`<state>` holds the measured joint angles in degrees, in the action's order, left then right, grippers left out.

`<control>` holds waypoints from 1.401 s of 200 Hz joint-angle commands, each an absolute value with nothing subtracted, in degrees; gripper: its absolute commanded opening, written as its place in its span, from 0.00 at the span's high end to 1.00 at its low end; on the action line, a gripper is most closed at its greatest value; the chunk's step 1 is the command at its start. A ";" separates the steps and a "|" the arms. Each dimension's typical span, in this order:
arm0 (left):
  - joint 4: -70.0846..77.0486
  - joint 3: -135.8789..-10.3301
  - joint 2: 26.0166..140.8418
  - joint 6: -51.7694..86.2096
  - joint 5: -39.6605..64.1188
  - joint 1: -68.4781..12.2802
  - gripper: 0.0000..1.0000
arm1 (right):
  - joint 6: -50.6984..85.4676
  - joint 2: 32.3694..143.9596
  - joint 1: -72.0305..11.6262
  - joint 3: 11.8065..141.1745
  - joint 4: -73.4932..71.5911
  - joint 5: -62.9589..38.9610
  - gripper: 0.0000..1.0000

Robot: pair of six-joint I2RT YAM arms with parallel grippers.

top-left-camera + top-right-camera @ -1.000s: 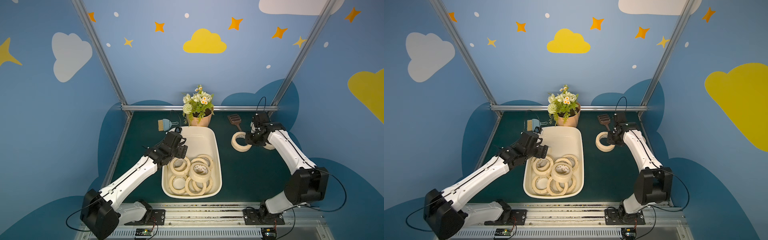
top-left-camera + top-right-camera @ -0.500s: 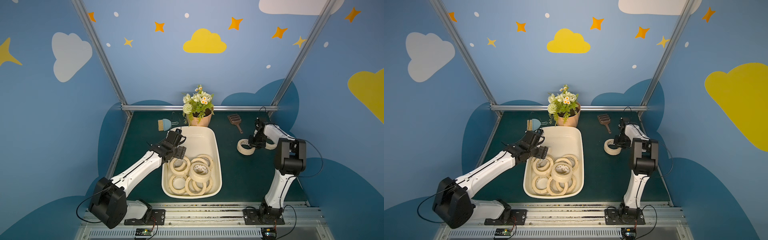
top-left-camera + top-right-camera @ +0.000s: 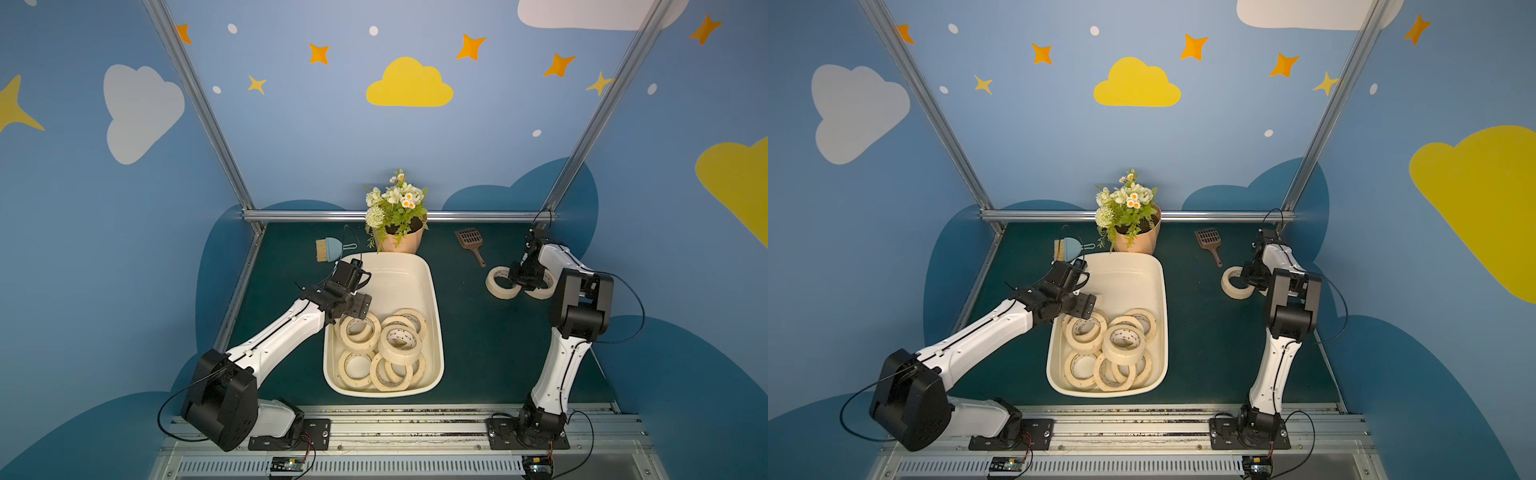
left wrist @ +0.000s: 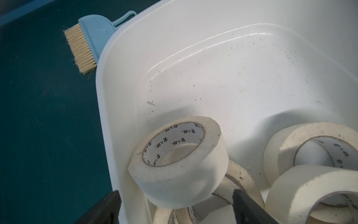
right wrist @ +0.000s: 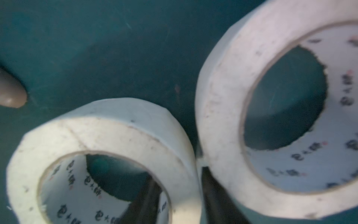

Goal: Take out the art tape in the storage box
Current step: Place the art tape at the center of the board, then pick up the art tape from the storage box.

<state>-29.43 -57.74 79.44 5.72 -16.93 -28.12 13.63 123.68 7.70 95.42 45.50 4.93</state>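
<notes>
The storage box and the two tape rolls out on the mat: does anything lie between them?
Nothing: both top views show bare green mat between the storage box and the rolls; the brown scoop lies farther back.

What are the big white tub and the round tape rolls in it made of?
The storage box looks like smooth, glossy plastic: light glints off its curved wall. The art tape looks like matte cream paper wound on a white printed core, probably cardboard.
</notes>
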 commanded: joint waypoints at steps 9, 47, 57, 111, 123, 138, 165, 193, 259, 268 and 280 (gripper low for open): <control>-30.99 -59.88 80.51 4.35 -17.16 -27.95 0.06 | 12.89 116.65 6.81 91.81 45.50 5.06 0.29; -37.99 -63.29 81.27 5.69 -15.18 -28.51 0.07 | 12.15 106.46 0.89 86.13 48.89 4.55 0.14; -40.84 -64.45 80.54 6.71 -14.20 -29.42 0.07 | 11.99 104.07 -1.34 84.43 49.92 5.01 0.14; -50.30 -61.87 73.74 15.77 -7.66 -34.44 0.17 | 10.73 94.05 -12.47 75.15 54.36 1.58 0.14; -50.58 -59.48 72.07 18.03 -7.48 -34.45 0.19 | 10.40 92.12 -15.04 73.64 55.00 0.98 0.14; -48.79 -55.76 70.04 20.26 -9.49 -34.36 0.21 | 10.36 89.89 -17.77 72.12 55.66 0.64 0.14; -44.08 -51.35 68.30 21.92 -10.72 -33.25 0.24 | 11.02 86.77 -22.98 70.68 57.10 -0.32 0.14; -39.81 -49.20 69.47 22.72 -12.26 -31.88 0.35 | 12.33 85.03 -28.33 70.71 58.27 -0.17 0.17; -36.53 -50.14 75.16 22.65 -11.51 -30.50 0.72 | 15.02 86.59 -36.63 74.26 58.70 -1.23 0.27; -37.89 -51.42 75.66 22.43 -11.94 -30.43 0.80 | 15.16 86.89 -37.70 75.30 58.87 -1.32 0.28; -40.25 -53.70 75.85 21.83 -12.67 -30.50 0.87 | 14.90 87.44 -39.15 77.71 59.18 -1.70 0.29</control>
<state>-38.74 -50.15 74.72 22.35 -11.68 -30.79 14.15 86.46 -36.80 73.30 57.60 -0.73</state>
